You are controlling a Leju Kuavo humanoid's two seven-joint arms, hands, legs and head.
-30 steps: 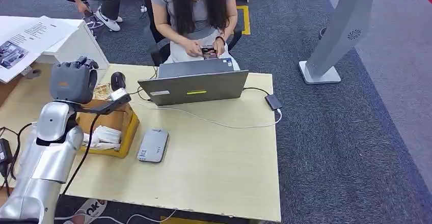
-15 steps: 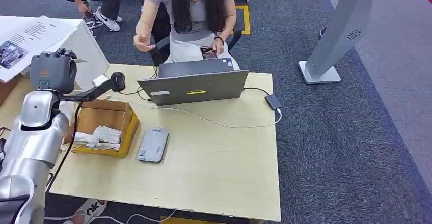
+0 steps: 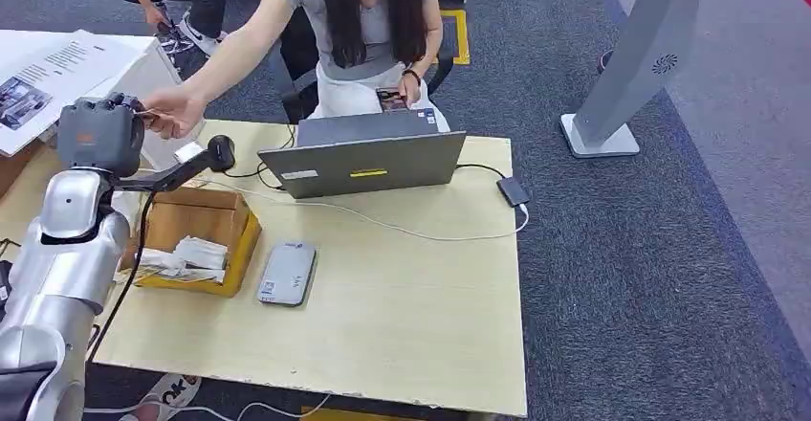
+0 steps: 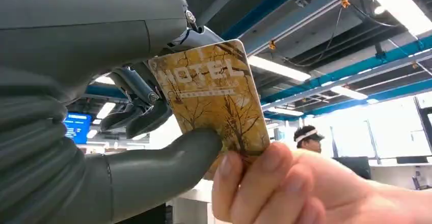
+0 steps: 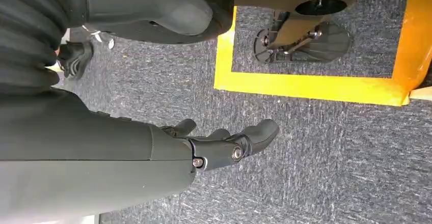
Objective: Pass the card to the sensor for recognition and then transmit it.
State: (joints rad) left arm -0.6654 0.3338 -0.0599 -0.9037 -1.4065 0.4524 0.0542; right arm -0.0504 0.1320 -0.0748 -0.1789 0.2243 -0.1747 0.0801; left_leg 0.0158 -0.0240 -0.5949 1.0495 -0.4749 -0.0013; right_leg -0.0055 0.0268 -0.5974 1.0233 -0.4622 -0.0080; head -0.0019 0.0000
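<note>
The left hand (image 3: 96, 134) is raised above the far-left corner of the light wooden counter (image 3: 402, 316). Its thick grey thumb (image 4: 168, 152) and darker fingers (image 4: 137, 117) pinch the golden rectangular plastic card printed "HOTEL" (image 4: 214, 96). A seated person's hand (image 4: 275, 188) grips the card's opposite end. The right hand (image 5: 214, 145) hangs over grey carpet, holding nothing, fingers slightly curled and apart. On the counter, the grey rectangular card sensor (image 3: 287, 273) lies beside a brown cardboard box (image 3: 206, 225), near the left edge.
</note>
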